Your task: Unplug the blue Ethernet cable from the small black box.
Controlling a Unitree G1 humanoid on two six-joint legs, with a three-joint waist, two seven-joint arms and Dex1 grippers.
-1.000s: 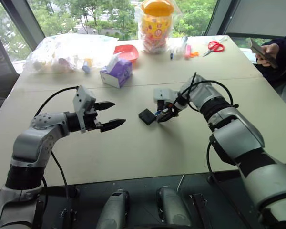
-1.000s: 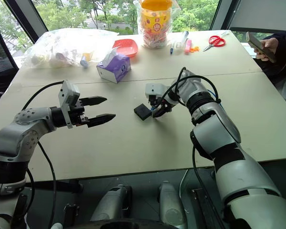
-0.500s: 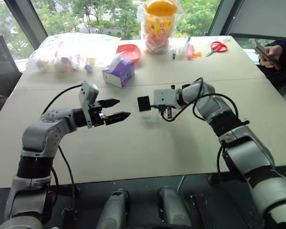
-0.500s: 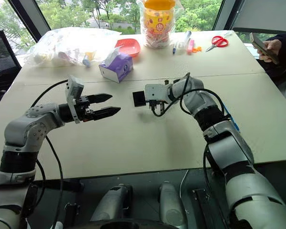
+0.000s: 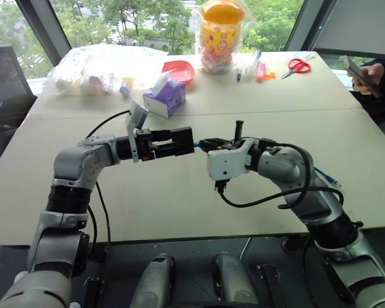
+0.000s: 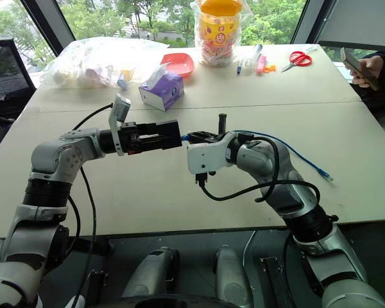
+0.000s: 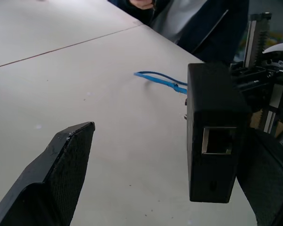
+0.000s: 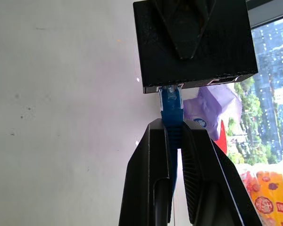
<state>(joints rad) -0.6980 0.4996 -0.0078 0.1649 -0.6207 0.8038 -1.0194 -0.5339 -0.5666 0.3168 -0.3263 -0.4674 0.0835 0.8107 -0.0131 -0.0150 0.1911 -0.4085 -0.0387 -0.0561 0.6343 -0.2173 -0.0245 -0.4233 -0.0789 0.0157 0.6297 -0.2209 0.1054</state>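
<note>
1. Blue Ethernet cable [image 8: 170,106]: plug end still seated in the small black box [image 8: 194,42], held up in the air above the desk [image 5: 179,205], between the two arms.
2. Right gripper [image 8: 171,134]: fingers [image 8: 153,165] pressed together on the cable just behind the clear plug, a little short of the box's port edge.
3. Left gripper [image 7: 170,174]: fingers [image 7: 61,174] spread wide apart, one on each side of the small black box; near the box, whether already touching cannot be told. An empty port on the box faces this wrist.
4. Rest of the cable: trailing away from the box behind the right arm, then lying loose on the desk, free end [image 6: 326,176] well apart from the box.
5. Done so far, judged from this: box and cable lifted off the desk, plug gripped, second gripper brought around the box.
6. Left to do: clamp the left fingers on the box, then draw plug and box apart. Latch tab on the plug possibly holding, so a straight pull may meet resistance.
7. Well apart from the box, at the desk's far side: purple tissue box [image 5: 164,96], red scissors [image 5: 299,65], yellow-lidded jar [image 5: 221,29]; untouched and not part of the job.
</note>
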